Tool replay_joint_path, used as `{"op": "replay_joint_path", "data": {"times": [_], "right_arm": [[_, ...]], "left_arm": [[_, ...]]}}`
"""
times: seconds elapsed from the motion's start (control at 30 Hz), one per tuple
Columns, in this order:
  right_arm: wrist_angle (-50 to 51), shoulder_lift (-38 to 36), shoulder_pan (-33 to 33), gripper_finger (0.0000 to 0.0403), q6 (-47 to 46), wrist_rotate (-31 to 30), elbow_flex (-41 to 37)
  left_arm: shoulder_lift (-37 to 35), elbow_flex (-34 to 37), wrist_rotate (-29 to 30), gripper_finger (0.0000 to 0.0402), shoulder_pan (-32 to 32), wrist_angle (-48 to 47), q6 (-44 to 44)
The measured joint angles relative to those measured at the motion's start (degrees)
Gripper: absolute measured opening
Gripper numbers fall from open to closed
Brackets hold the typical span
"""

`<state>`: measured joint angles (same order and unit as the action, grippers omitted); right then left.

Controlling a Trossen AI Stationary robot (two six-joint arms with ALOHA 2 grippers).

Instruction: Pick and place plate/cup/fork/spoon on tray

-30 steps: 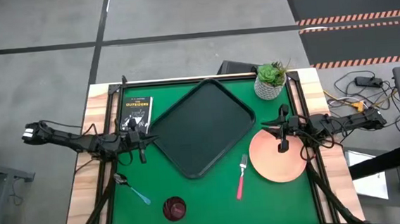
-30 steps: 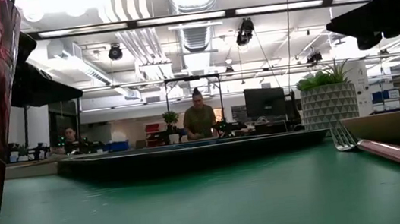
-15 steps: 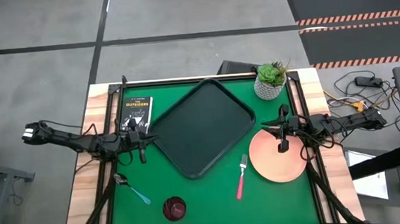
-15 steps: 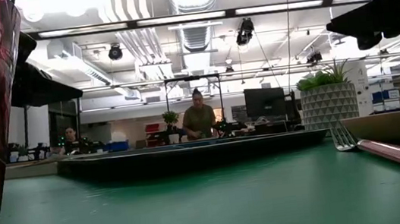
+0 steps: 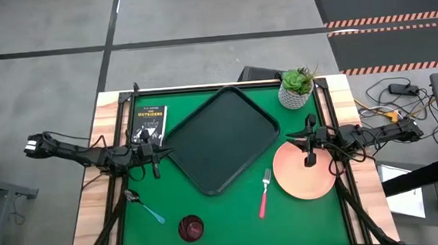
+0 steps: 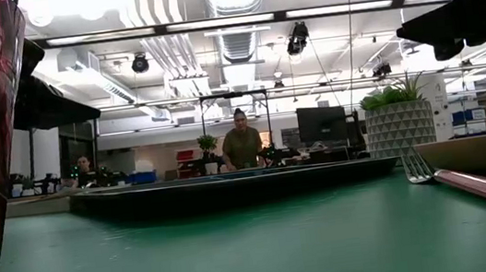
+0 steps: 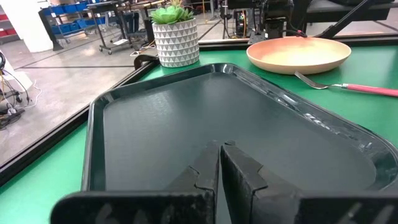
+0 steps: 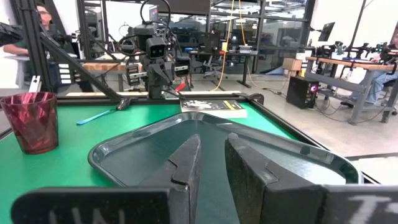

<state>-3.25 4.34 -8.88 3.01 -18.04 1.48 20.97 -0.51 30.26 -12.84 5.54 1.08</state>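
The black tray (image 5: 218, 138) lies askew in the middle of the green table. The peach-pink plate (image 5: 303, 171) lies flat to its right, and the pink-handled fork (image 5: 263, 193) lies beside the plate. The blue-handled spoon (image 5: 145, 207) and the maroon cup (image 5: 191, 228) are at the near left, the cup standing upright. My left gripper (image 5: 159, 152) hovers at the tray's left corner, shut and empty; the tray fills its wrist view (image 7: 219, 163). My right gripper (image 5: 293, 141) hovers above the plate's far edge, fingers almost together and empty, pointing at the tray (image 8: 213, 163).
A white pot with a green plant (image 5: 295, 88) stands at the far right corner. A small black book (image 5: 150, 124) lies at the far left beside the tray. Bare green table shows between the cup and the fork. People are in the room beyond the table (image 6: 242, 145).
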Motion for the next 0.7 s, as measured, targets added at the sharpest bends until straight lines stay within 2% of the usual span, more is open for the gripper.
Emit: {"op": "replay_joint_path", "data": {"times": [0.7], "right_arm": [[0.00,-0.01,0.00,0.0063,-1.53,0.02,0.00]], "left_arm": [[0.00,0.00,0.01,0.0000,0.02,-0.02,0.00]]}}
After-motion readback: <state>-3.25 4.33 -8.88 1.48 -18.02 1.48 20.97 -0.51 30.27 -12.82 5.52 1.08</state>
